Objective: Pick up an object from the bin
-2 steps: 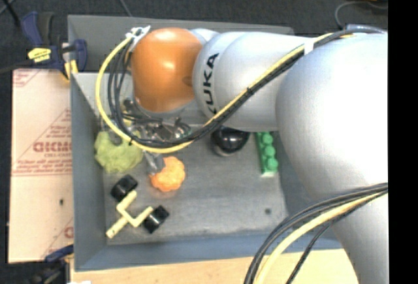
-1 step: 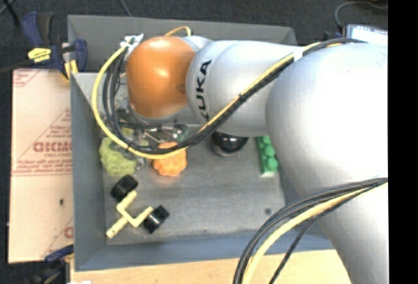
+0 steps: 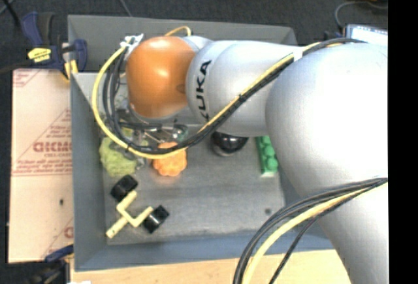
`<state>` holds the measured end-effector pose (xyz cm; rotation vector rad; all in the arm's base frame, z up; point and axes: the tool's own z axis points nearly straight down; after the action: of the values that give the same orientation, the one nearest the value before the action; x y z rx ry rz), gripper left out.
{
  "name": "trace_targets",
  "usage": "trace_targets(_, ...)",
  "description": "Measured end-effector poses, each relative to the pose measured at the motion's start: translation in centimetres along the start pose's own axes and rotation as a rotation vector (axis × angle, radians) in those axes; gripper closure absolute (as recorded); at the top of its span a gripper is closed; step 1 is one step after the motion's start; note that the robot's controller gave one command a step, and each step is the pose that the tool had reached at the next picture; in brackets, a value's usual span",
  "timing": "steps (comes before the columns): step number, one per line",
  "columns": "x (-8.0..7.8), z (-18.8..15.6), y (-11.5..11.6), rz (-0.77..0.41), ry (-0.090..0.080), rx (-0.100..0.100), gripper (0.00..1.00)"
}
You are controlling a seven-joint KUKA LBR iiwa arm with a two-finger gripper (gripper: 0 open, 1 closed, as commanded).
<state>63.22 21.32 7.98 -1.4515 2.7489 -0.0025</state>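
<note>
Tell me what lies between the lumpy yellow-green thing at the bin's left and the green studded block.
In the camera view, two things: a bumpy orange lump beside the yellow-green thing, then a dark shiny round thing near the green block.

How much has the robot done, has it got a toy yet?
Nothing looks lifted out yet. The arm hangs low over the left side of the bin, its orange-capped wrist just above an orange bumpy toy and a yellow-green fuzzy lump. I cannot tell whether it grips anything. Left to do: grab one thing and lift it out.
</note>
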Motion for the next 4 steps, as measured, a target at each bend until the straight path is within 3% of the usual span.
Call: trace_targets(4, 0.1, -2.0, 0.0, 0.004, 0.001, -0.003, 1.0)
